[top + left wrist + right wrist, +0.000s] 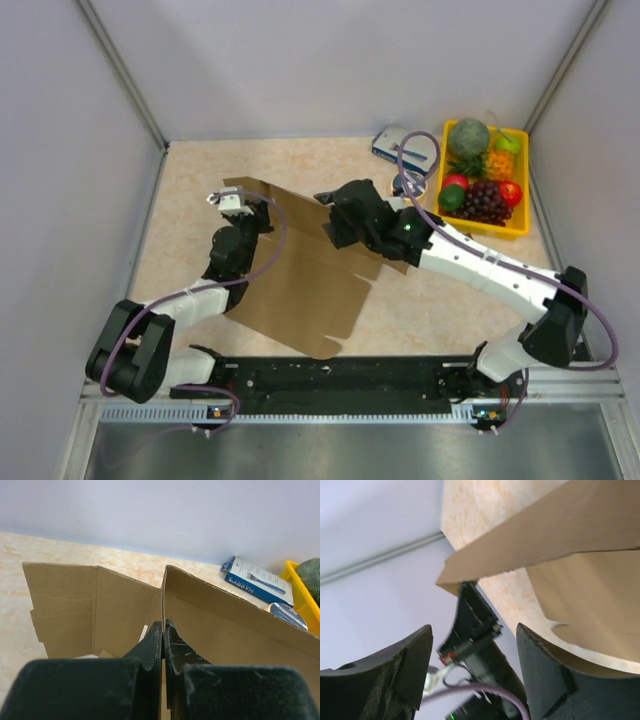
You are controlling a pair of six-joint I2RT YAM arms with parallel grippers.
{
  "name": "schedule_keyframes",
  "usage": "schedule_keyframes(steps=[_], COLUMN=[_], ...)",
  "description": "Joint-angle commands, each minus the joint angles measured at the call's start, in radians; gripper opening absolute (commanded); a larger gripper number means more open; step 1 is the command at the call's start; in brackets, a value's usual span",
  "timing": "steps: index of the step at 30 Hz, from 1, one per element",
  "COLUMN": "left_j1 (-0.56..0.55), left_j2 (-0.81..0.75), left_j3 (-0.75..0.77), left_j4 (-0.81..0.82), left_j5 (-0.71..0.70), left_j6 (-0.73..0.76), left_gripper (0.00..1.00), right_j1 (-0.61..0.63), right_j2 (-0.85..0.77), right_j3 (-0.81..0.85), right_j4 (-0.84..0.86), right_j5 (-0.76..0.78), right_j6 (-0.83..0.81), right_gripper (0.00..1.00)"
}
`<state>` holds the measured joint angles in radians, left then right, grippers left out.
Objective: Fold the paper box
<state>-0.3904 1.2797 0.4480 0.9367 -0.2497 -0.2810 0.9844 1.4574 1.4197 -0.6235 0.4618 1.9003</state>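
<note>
The paper box (300, 290) is a large brown cardboard blank lying in the middle of the table, with its far panel raised. My left gripper (258, 207) is shut on the raised panel's left edge. In the left wrist view the thin cardboard edge (163, 600) runs up from between the shut fingertips (156, 640). My right gripper (328, 220) is open and empty at the top edge of the raised panel, facing the left gripper. In the right wrist view its gripper (474, 630) is spread wide below the cardboard (560, 535).
A yellow tray (495, 232) of fruit stands at the back right. A small blue-and-white carton (393, 147) lies just left of it, also in the left wrist view (257, 580). Walls close in the left, back and right sides.
</note>
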Motion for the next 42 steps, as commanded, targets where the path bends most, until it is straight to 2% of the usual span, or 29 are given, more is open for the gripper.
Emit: schedule_keyframes(steps=[1,5,14,18,22,26,29,30,31,32,33,34,37,39,40,42], left_j1=[-0.021,-0.031,-0.057,-0.073,-0.079,-0.082,-0.082,-0.082,-0.081,-0.08,-0.079,-0.08,-0.07,-0.042,-0.032,0.024], left_j2=[-0.013,-0.036,-0.048,-0.057,-0.057,-0.059,-0.092,-0.144,-0.182,-0.228,-0.337,-0.392,-0.597,-0.696,-0.718,-0.746], left_j3=[-0.015,-0.038,-0.052,-0.052,-0.06,-0.058,-0.078,-0.091,-0.101,-0.095,-0.088,-0.057,0.019,0.061,0.095,0.121], left_j4=[0.086,0.108,0.123,0.122,0.139,0.12,0.103,0.076,0.033,-0.023,-0.202,-0.29,-0.69,-0.833,-0.961,-1.071], left_j5=[-0.066,-0.121,-0.189,-0.201,-0.229,-0.231,-0.203,-0.177,-0.156,-0.134,-0.094,-0.088,-0.129,-0.094,-0.056,-0.007], left_j6=[-0.011,-0.009,-0.007,-0.003,-0.017,-0.033,-0.076,-0.117,-0.138,-0.153,-0.179,-0.199,-0.26,-0.268,-0.27,-0.303], left_gripper=[0.0,0.0,0.0,0.0,0.0,0.0,0.2,0.33,0.51,0.57,0.6,0.64,0.72,0.73,0.73,0.75], right_j1=[-0.024,-0.029,-0.047,-0.056,-0.056,-0.059,-0.079,-0.084,-0.089,-0.09,-0.095,-0.099,-0.138,-0.168,-0.179,-0.216], right_j2=[0.092,0.127,0.161,0.185,0.225,0.221,0.209,0.207,0.204,0.195,0.187,0.178,0.13,0.091,0.075,0.042], right_j3=[0.108,0.108,0.09,0.1,0.136,0.125,0.105,0.102,0.097,0.09,0.081,0.049,-0.083,-0.154,-0.218,-0.272], right_j4=[0.073,0.065,0.053,0.051,0.048,0.048,0.05,0.054,0.059,0.067,0.089,0.109,0.22,0.313,0.358,0.456], right_j5=[0.074,0.115,0.136,0.14,0.112,0.138,0.144,0.141,0.149,0.159,0.167,0.161,0.117,0.075,0.066,0.014], right_j6=[0.174,0.203,0.27,0.286,0.29,0.276,0.235,0.211,0.188,0.153,0.125,0.1,0.053,0.037,0.019,-0.047], right_gripper=[0.64,0.58,0.52,0.39,0.35,0.11,0.0,0.0,0.0,0.0,0.0,0.0,0.0,0.0,0.0,0.0])
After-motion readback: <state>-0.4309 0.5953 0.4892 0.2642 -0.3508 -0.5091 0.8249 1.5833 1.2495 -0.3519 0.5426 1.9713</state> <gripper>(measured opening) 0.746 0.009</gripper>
